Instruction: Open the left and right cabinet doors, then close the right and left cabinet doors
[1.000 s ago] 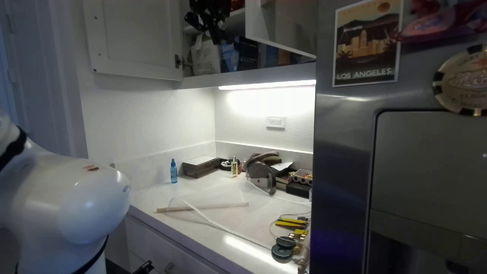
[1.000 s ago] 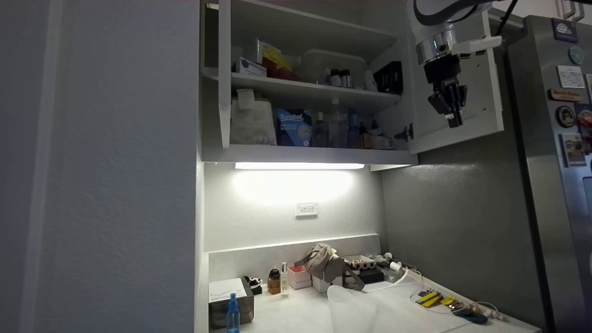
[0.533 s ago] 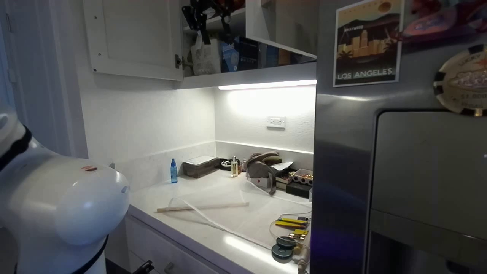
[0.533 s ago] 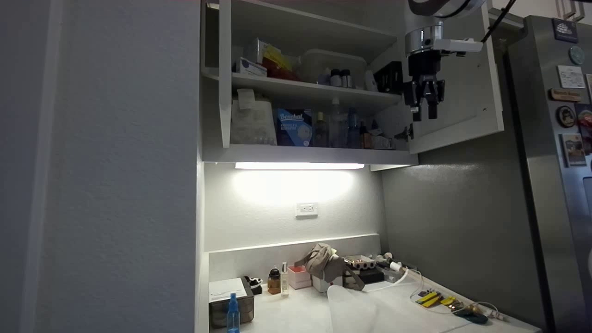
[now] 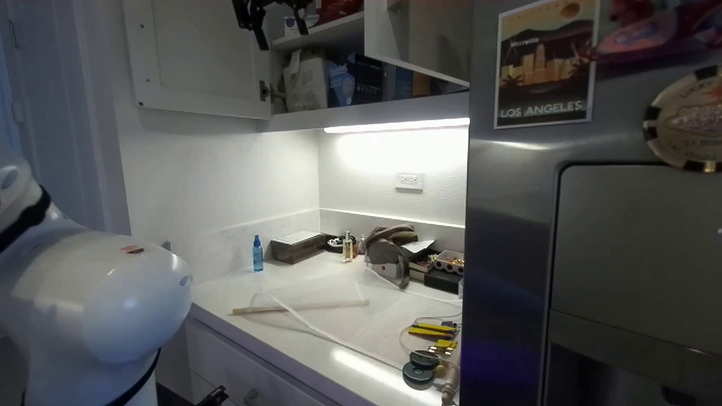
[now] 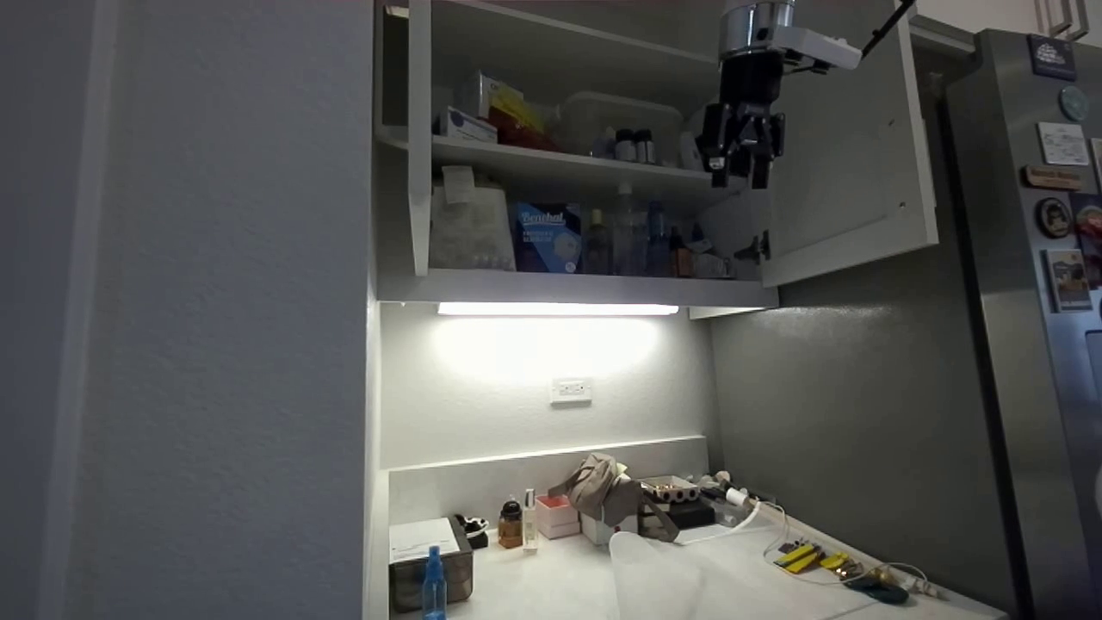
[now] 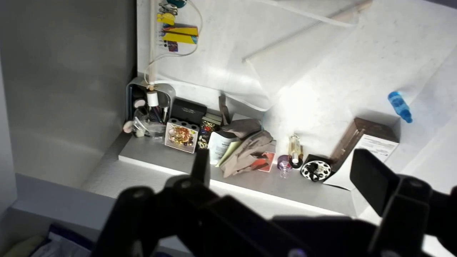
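Note:
Both white cabinet doors are swung wide. The left cabinet door (image 5: pixel 197 62) lies back along the left wall in an exterior view, its inner face showing; elsewhere it appears edge-on as the left cabinet door (image 6: pixel 418 146). The right cabinet door (image 6: pixel 848 164) stands out toward the fridge side, also seen as the right cabinet door (image 5: pixel 417 39). Neither bar handle shows. My gripper (image 6: pixel 739 179) points down in front of the cabinet opening, near the right door's hinge side in that picture. In the wrist view the fingers of my gripper (image 7: pixel 285 171) are spread apart with nothing between them.
Bottles and boxes fill the cabinet shelf (image 6: pixel 585 158). Below, the counter (image 5: pixel 316 282) holds a blue spray bottle (image 5: pixel 258 254), a dark box (image 5: pixel 296 247), a brown cloth bag (image 6: pixel 598 486) and yellow tools (image 6: pixel 801 555). The steel fridge (image 5: pixel 507 225) borders the right side.
My gripper has moved left and a little up, away from the right door's inner face, and its fingers have opened. Both doors have stayed where they were.

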You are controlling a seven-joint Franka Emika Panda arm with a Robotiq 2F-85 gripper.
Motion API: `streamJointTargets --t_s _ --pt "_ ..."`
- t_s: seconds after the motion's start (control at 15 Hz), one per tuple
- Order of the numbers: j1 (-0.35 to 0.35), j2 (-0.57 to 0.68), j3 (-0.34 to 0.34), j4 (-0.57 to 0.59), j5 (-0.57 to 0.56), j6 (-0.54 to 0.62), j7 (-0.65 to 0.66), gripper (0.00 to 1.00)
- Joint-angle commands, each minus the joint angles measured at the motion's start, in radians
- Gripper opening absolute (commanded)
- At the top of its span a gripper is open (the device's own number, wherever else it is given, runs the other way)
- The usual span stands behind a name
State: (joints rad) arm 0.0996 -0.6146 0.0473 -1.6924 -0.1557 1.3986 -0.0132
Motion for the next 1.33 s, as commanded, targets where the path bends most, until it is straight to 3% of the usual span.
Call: streamJointTargets --t_s 0.0,0.4,0.47,1.27 --pt "-0.001 0.010 0.093 0.046 0.074 -0.038 0.095 1.00" --pt "0.003 -0.008 0.221 0.069 0.098 -0.094 0.214 1.00" --pt "0.005 -0.007 0.212 0.042 0.078 -0.048 0.187 1.00" --pt "0.005 -0.015 0.222 0.051 0.078 -0.070 0.198 1.00"
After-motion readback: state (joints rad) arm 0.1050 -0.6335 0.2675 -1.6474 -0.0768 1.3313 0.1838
